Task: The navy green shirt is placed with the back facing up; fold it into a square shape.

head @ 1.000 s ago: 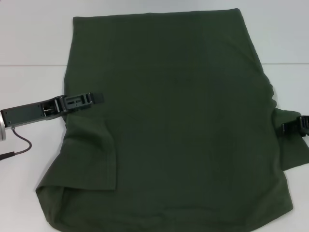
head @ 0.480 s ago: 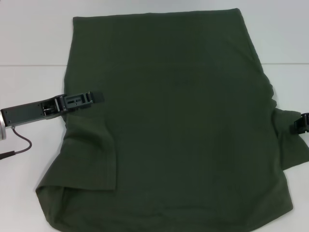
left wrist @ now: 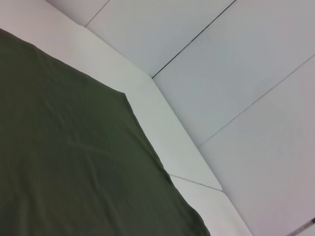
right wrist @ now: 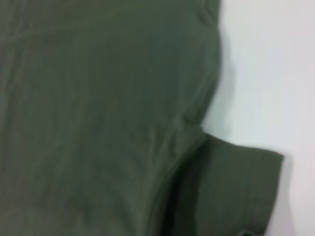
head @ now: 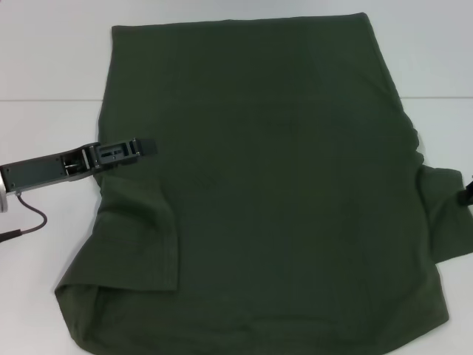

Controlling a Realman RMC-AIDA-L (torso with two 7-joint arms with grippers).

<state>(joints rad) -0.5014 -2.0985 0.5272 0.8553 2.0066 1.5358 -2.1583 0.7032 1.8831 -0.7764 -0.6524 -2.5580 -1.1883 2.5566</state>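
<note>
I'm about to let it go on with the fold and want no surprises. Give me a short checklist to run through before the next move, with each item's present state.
1. Navy green shirt spread on the table, plain side up: ok.
2. Left sleeve folded in over the body: ok.
3. Right sleeve folded in: not ok, it sticks out.
4. Left gripper over the shirt's left edge: ok.
5. Left gripper's grip on the cloth: none, it is open.
6. Right gripper at the sleeve: ok, though barely in view at the picture's edge.
</note>
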